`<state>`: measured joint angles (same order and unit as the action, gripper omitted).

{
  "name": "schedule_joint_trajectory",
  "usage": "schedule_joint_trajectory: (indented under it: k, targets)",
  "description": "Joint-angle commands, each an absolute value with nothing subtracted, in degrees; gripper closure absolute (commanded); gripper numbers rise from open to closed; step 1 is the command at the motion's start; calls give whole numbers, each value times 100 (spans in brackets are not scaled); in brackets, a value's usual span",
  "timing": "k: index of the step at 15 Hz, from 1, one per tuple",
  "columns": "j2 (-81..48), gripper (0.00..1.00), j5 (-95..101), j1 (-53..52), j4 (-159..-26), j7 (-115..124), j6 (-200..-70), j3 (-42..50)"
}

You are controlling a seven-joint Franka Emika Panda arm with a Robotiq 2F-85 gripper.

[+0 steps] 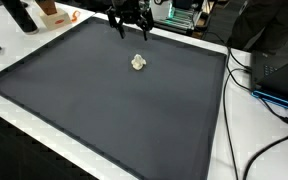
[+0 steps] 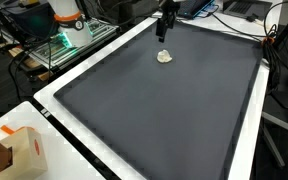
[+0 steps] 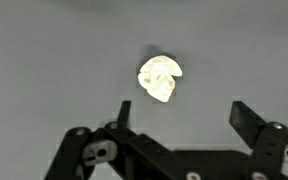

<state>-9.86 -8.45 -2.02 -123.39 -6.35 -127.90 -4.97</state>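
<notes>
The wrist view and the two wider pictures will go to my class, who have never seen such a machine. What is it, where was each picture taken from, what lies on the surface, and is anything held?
The machine is a single robot arm ending in a two-fingered gripper. Both exterior views come from cameras standing off the robot, looking at the table from different places. The wrist view comes from a camera on the arm itself, looking past the gripper's black fingers. A dark mat covers most of the white table. On it lies one small pale lump; what it is cannot be told. The gripper hangs open near the lump and holds nothing.
</notes>
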Motion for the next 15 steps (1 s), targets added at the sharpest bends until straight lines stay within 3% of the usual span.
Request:
schedule_joint_trajectory:
  k: [1, 15]
  targets:
    - [-891, 0, -1694, 31, -12721, -604, -13014, -366]
    - [-1380, 0, -4958, 605, -13355, -651, -13742, -4]
